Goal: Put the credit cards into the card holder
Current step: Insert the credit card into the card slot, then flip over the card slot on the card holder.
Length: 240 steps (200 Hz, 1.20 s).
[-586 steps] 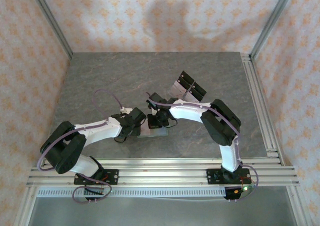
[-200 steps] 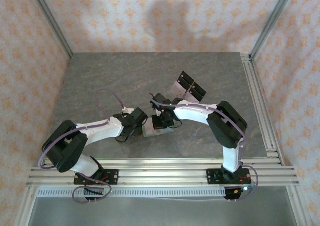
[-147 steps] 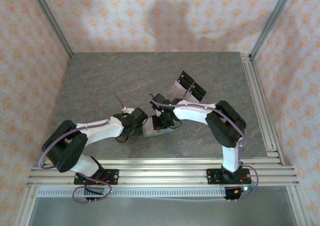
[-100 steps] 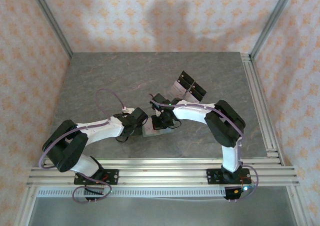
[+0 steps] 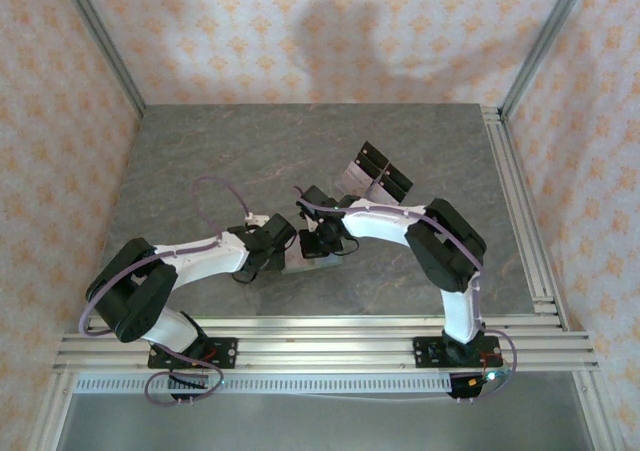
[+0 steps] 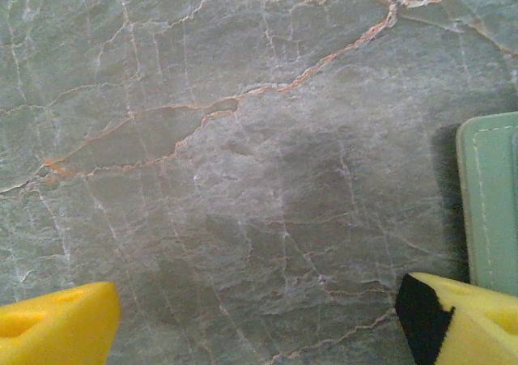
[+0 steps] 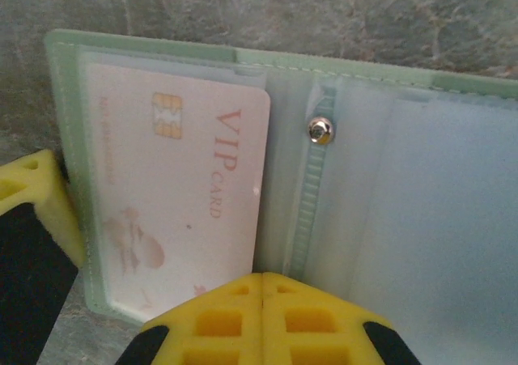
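Lying open and flat near the middle of the table (image 5: 200,151): the card holder (image 7: 324,65), long axis roughly left to right. Tucked in its left pocket, a credit card (image 7: 186,195), long axis across the holder's. Reaching in low from the right, elbow bent: the right gripper (image 7: 263,300), jaws pressed together, tips by the card's edge. At the holder's left edge: the left gripper (image 6: 255,328), jaws wide apart, holding nothing.

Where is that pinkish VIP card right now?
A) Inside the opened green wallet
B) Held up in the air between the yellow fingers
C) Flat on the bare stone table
A: the VIP card lies in the left half of the opened green wallet, its top tucked under a clear sleeve, with the shut right hand at its lower edge.
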Motion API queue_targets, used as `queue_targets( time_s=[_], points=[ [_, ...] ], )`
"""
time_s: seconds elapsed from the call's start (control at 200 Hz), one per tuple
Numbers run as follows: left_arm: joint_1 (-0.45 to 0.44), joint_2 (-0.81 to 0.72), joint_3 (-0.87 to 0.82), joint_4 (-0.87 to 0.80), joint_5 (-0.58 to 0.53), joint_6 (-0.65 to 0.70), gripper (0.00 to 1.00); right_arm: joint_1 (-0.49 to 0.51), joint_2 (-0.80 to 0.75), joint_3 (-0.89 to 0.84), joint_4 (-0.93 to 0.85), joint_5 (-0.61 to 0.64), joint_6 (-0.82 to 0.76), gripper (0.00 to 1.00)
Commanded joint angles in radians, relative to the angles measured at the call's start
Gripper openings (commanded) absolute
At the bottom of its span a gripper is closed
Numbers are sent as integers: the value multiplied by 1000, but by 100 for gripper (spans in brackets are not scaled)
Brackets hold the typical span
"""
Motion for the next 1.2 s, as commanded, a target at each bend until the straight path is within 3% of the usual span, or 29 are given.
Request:
queue_targets(
  time_s=[0.0, 0.135, 0.275, 0.746, 1.196],
  points=[
    [-4, -32, 20, -54, -39, 1, 91, -14, -130, -3, -18, 52, 9, 14],
    [-4, -71, 30, -81, -48, 2, 92, -49, -194, -16, -68, 115, -23, 35],
    [-3, -80, 40, -74, -36, 6, 92, -74, -180, 1, -123, 167, -97, 45],
    [-4, -20, 54, -45, -18, 4, 92, -82, -41, 98, -141, 160, -164, 45],
    [-4, -7, 53, -35, -17, 3, 92, -97, 2, 58, -121, 163, -173, 46]
  ],
)
